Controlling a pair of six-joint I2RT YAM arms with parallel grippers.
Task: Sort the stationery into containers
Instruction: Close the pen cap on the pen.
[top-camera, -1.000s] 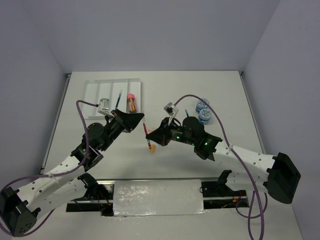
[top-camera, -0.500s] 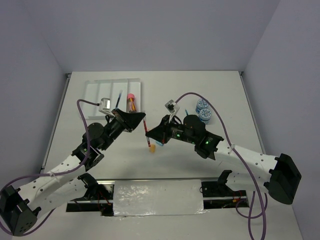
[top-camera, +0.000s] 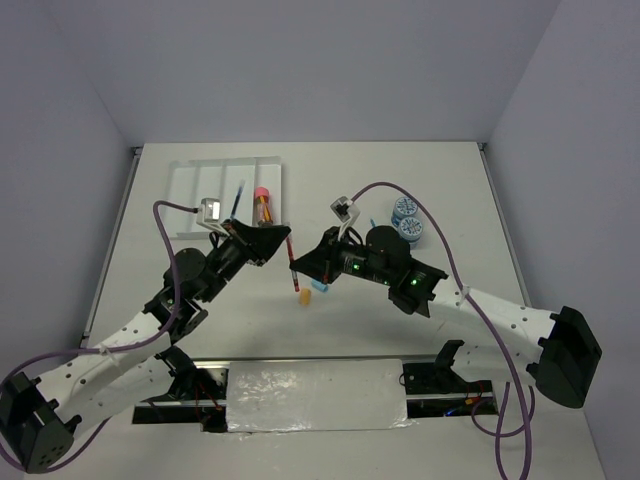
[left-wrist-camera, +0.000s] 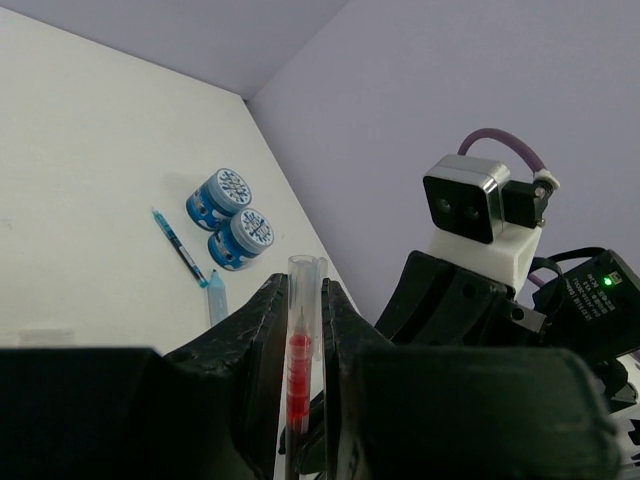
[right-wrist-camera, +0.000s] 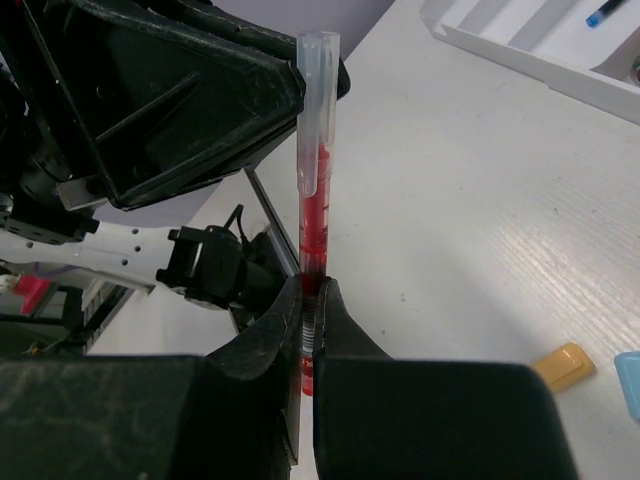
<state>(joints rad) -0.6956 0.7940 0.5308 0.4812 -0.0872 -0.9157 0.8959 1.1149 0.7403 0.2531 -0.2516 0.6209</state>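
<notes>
From above, the red pen hangs mid-air between both arms. The right gripper is pinched on its lower end and the left gripper sits at its top, with the white tray off at ten o'clock. On the left wrist, the left gripper stands narrow, its fingers flanking the pen's clear cap, though I cannot tell if they actually bite; the tubs lie at eleven o'clock. On the right wrist, the right gripper is clamped tight on the pen, with the orange eraser on the table at four o'clock. The danger is plain: if the right lets go before the left has squeezed, the pen drops, and if both pull, it twists or the cap slips off.
</notes>
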